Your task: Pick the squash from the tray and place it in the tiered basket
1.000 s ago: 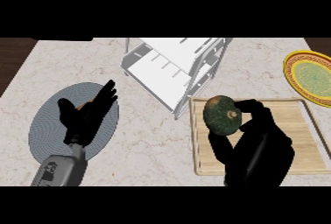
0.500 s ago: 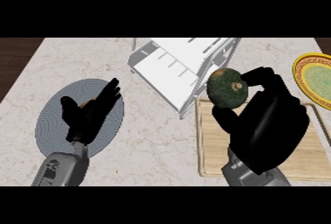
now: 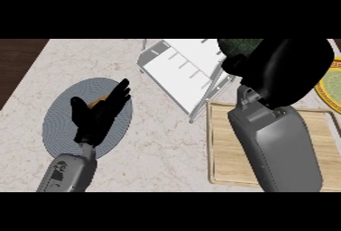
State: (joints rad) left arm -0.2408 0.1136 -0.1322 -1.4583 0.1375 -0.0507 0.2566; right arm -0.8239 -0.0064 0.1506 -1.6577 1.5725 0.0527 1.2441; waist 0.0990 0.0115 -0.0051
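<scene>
Squash (image 3: 241, 45) lifted off tray (image 3: 226, 167), now carried in right hand (image 3: 283, 67) above tiered basket (image 3: 183, 74); release next.

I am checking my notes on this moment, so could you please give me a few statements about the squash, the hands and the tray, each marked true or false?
1. The squash lies on the wooden tray. False: it is up in the right hand, at the tiered basket.
2. The left hand shows open over a grey round mat. True.
3. The tiered basket is white. True.
4. The left hand holds the squash. False: it holds nothing; the right hand has the squash.
5. A yellow-rimmed plate shows at the right edge. True.
</scene>
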